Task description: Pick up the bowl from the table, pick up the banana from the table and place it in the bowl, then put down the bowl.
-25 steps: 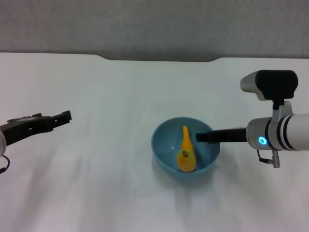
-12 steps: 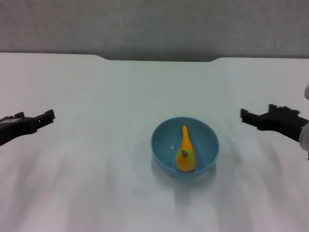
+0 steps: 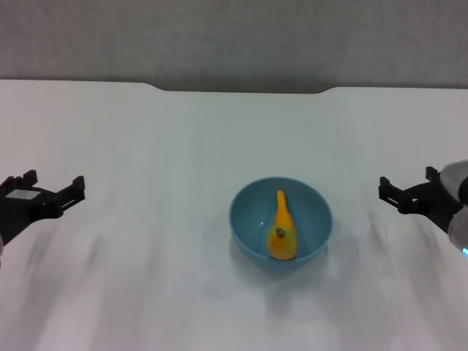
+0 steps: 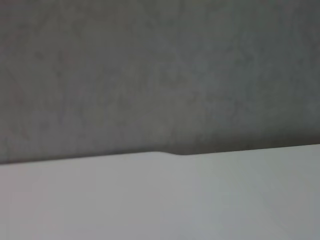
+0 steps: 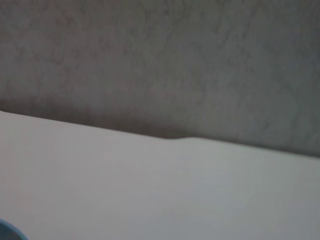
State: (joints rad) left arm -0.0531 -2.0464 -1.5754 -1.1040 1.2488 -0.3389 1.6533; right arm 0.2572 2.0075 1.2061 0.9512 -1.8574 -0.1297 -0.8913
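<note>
The light-blue bowl [image 3: 252, 213] stands on the white table [image 3: 175, 139], a little right of the middle. The orange-yellow banana [image 3: 281, 230] lies inside it, thin end toward the far edge. My left gripper [image 3: 53, 184] is open and empty at the left edge of the head view, well away from the bowl. My right gripper [image 3: 408, 187] is open and empty at the right edge, apart from the bowl. A sliver of the bowl's rim [image 5: 5, 232] shows in a corner of the right wrist view.
The table's far edge has a shallow notch [image 3: 241, 90], with a grey wall behind it. Both wrist views show the tabletop [image 4: 160, 200], its far edge and the wall.
My right gripper has let go of the bowl's rim and drawn back to the right. My left gripper has drawn back to the left. The bowl and banana have stayed in place.
</note>
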